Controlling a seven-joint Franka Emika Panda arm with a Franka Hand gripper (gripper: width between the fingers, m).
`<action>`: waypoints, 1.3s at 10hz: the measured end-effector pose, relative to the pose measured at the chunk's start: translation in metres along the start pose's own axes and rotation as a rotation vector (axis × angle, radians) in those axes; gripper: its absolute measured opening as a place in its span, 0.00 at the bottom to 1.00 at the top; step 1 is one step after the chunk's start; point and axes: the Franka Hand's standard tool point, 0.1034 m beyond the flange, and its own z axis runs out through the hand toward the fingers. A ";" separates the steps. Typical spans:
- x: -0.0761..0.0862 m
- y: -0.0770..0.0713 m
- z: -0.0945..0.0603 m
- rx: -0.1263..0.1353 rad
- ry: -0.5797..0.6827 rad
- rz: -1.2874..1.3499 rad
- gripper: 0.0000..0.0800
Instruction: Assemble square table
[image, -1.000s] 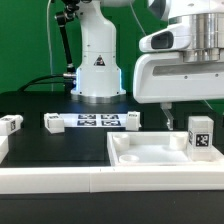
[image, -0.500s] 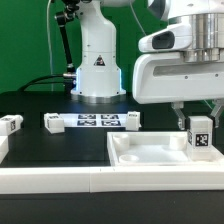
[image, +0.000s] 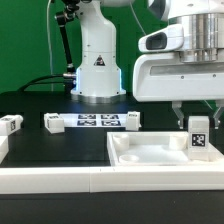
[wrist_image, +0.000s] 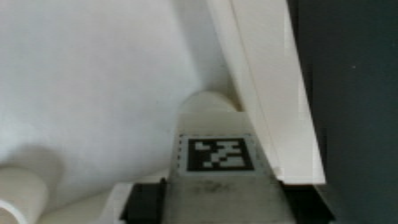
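Gripper (image: 198, 122) has closed since a second ago. The fingers were then open on either side of the leg (image: 200, 136); now they are against it. Leg itself has turned a little.

Jaws closed on the leg. A finger shows on each side in the exterior view, clamping it. Wrist view: black pads (wrist_image: 150, 204) flank the leg's (wrist_image: 221, 156) lower part, tag facing the camera.

Leg stands upright inside the slab (image: 150, 152), in the recessed face, close to the rim on the exterior view's right. Wrist view puts it just beside the raised rim (wrist_image: 267, 90), dark table (wrist_image: 356, 90) beyond.

Slab lies on the table (image: 60, 145) behind the white border wall (image: 60, 182).

Three more legs lie loose on the table: one (image: 10, 124) at the exterior view's far left, one (image: 54, 122) and another (image: 131, 119) at either end of the marker board (image: 92, 121). All well apart from the slab.
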 end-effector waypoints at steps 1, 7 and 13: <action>0.000 0.000 0.000 0.001 0.001 0.044 0.36; -0.001 -0.002 0.001 0.051 -0.008 0.692 0.36; -0.004 -0.007 0.002 0.060 -0.033 1.162 0.36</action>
